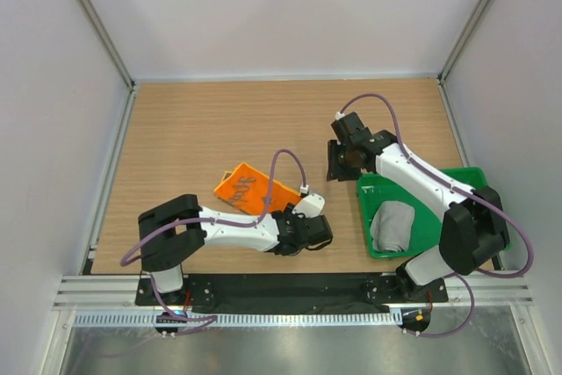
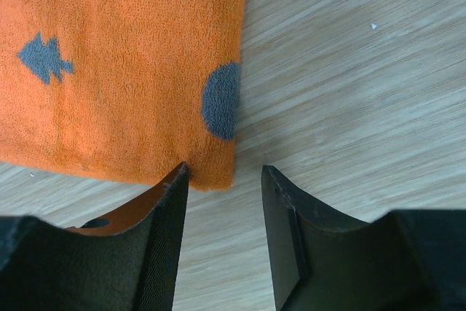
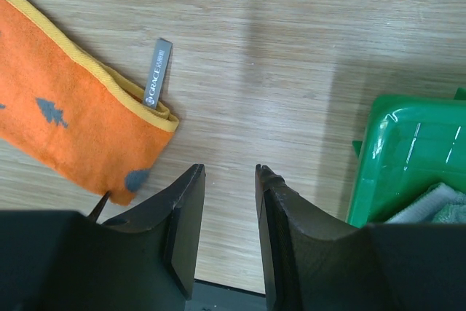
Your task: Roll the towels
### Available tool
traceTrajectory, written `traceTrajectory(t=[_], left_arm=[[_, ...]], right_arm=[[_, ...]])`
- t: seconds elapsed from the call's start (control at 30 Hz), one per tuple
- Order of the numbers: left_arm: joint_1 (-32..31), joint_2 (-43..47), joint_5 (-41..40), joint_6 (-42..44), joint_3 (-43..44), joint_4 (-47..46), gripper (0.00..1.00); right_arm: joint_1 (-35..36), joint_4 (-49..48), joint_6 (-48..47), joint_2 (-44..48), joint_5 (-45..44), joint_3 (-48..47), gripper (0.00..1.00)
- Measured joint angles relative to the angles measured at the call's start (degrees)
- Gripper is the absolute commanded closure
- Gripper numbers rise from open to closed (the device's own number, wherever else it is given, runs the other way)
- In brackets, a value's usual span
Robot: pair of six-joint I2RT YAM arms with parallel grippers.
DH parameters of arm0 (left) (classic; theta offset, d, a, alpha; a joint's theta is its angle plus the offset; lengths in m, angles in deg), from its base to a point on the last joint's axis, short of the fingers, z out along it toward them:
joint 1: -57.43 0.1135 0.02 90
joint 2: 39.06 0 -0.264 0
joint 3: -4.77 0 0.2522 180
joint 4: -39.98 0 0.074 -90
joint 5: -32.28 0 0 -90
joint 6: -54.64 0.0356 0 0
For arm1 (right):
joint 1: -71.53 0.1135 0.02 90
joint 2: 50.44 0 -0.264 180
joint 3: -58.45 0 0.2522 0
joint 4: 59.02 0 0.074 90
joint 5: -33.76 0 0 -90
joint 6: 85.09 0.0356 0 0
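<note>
Left wrist: left gripper [image 2: 224, 174] holds parted, empty jaws around the orange towel [image 2: 124, 71] corner, apparently to pinch it; right gripper [image 3: 229, 172] part-open, empty.

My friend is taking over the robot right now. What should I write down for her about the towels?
Left gripper: open, empty, low at a corner of the orange towel.
Right gripper: open, empty, over the bare table between the orange towel and the green tray.
Orange towel: flat on the table, orange side showing, not rolled.
Light grey towel: bundled in the green tray. It looks rolled, but I can't be sure.
Left to do: roll the orange towel, probably starting at that corner.
</note>
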Motion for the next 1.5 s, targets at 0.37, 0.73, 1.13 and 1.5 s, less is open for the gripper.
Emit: traceTrajectory(t=[0.37, 0.73, 1.13, 1.5], left_arm=[[-0.04, -1.66, -2.01, 0.07, 1.27, 0.26, 0.6], [-0.07, -0.7, -3.8, -1.31, -1.66, -2.86, 1.0], [-0.31, 1.95, -0.04, -1.18, -2.4, -1.22, 1.0], [1.62, 7.39, 3.52, -1.22, -3.65, -2.49, 1.0]], right_arm=[[0.0, 0.04, 0.0, 0.74, 0.22, 0.04, 0.6], [-0.04, -2.12, 0.76, 0.83, 6.01, 1.86, 0.44], [-0.72, -18.51, 9.73, 3.56, 20.9, 18.14, 0.22], [-0.26, -22.97, 11.8, -4.48, 25.35, 19.21, 0.22]])
